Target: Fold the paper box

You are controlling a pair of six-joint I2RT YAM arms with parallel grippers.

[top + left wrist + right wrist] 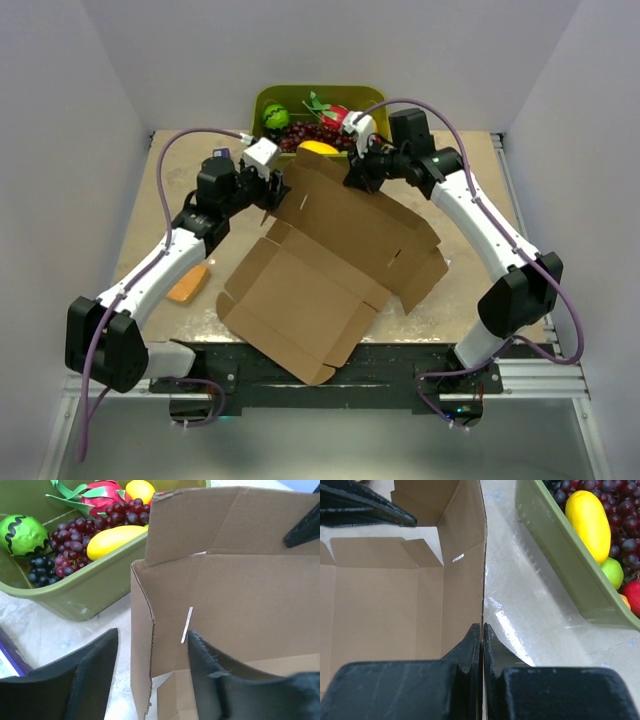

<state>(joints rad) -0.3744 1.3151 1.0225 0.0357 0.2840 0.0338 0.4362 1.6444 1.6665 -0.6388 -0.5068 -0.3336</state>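
Right wrist view: my right claw is pressed together on the edge of a raised wall of the paper box. The box lies half unfolded mid-table, its far side lifted near the green tub of fruit. My left claw stands spread, one finger either side of a raised flap, not pinching it.

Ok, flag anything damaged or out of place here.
The box lies skewed, its near corner hanging over the table edge. One flap corner looks frayed. An orange thing sits outside the tub.
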